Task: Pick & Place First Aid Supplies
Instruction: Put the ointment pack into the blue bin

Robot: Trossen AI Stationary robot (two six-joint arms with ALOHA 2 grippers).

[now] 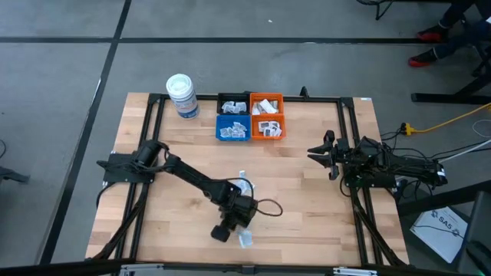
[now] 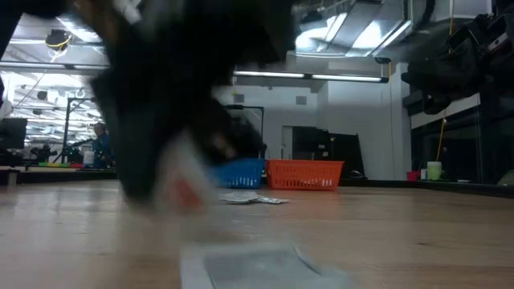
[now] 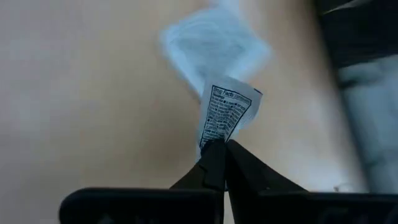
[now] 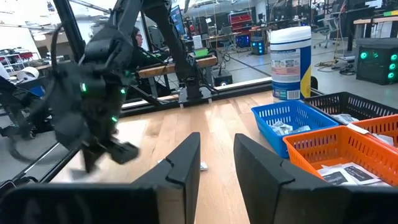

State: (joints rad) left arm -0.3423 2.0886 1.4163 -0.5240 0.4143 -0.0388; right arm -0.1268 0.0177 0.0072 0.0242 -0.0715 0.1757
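White tub (image 1: 182,95) with a lid stands at the back left of the wooden table (image 1: 307,192), just left of the bins. Next along, the black bin (image 1: 232,104) has a few pale packets in it, and the blue bin (image 1: 232,128) in front of it carries a small heap of white sachets. Right of those, two orange bins (image 1: 266,116) hold white packets with dark print.

Down at the front middle, the left hand (image 3: 219,149) is low over the table and its fingers are pinched tight on the edge of a sachet (image 3: 225,115), white with a panel of fine black print. The sachet stands up from the fingertips. Beyond it a second sachet (image 3: 214,43) lies flat on the wood, blurred. In the high view another one (image 1: 245,239) lies near the front edge, just beside the left hand.

Over on the right, the right hand (image 4: 216,158) waits above the table's right side, fingers partly apart with nothing between them, pointing left across the table.
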